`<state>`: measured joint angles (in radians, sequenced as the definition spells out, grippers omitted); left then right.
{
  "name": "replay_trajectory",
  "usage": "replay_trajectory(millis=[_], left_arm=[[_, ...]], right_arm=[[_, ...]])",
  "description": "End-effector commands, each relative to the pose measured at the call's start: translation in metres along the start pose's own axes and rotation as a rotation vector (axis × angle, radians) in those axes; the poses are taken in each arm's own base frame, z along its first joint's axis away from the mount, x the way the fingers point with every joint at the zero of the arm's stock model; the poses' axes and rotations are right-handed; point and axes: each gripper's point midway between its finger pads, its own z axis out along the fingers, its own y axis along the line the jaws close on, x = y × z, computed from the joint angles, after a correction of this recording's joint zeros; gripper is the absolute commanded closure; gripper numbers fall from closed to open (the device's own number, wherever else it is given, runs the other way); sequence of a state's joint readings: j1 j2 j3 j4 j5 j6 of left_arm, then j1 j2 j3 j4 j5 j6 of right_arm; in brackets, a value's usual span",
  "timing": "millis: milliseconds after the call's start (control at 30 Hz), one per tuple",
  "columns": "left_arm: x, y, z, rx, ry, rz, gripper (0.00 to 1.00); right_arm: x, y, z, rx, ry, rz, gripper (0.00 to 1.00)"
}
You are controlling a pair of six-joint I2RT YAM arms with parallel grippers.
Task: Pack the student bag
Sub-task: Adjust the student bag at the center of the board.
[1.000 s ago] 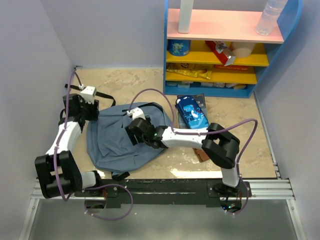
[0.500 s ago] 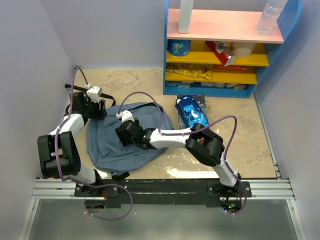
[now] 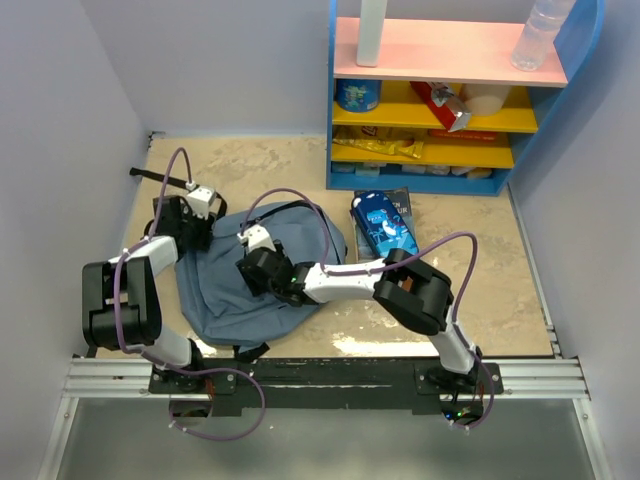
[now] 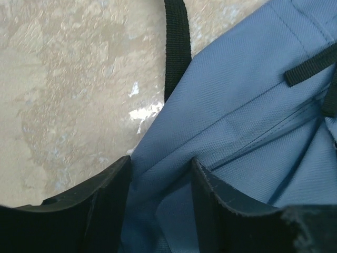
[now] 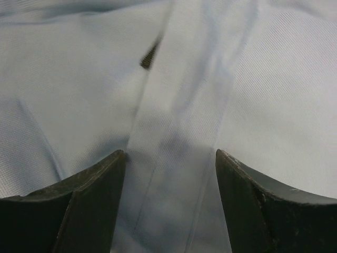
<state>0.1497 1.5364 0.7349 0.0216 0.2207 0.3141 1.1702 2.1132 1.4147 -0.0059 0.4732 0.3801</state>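
Mottled beige tabletop (image 3: pixel 470 260) bounded by pale walls carries the student bag (image 3: pixel 225 295), which lies flat on the left half of the surface, close to the arms' bases. Its long axis runs diagonally from near-left to far-right. Which end is its top I cannot tell, though a black strap (image 4: pixel 176 47) leaves its far-left edge across the table.

Left gripper (image 4: pixel 160 161) sits at that far-left edge. Its fingers are spread, with a fold of the blue fabric lying between them.

Right gripper (image 5: pixel 168 153) hangs over the middle of the bag. Its fingers stand wide apart above a flat band of cloth, gripping nothing.

Just beyond the bag's far-right corner a blue pouch (image 3: pixel 385 225) rests on a dark book (image 3: pixel 402 198). Behind them stands a blue shelf unit (image 3: pixel 450 180) with pink and yellow boards.
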Motion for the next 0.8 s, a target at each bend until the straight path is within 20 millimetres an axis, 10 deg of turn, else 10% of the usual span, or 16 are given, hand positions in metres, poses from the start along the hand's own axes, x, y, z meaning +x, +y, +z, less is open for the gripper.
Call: replay_trajectory(millis=[0,300,767], left_arm=[[0.016,0.016,-0.006,-0.092,0.037,0.074,0.49],[0.024,0.004,-0.011,-0.053,0.024,0.095,0.52],[0.014,-0.018,-0.028,0.101,0.009,0.02,0.74]], right_arm=[[-0.019,-0.032,-0.013,0.065,-0.04,0.014,0.3],[-0.033,-0.053,-0.016,0.091,-0.078,0.054,0.32],[-0.101,0.049,-0.047,-0.284,-0.199,0.165,0.49]])
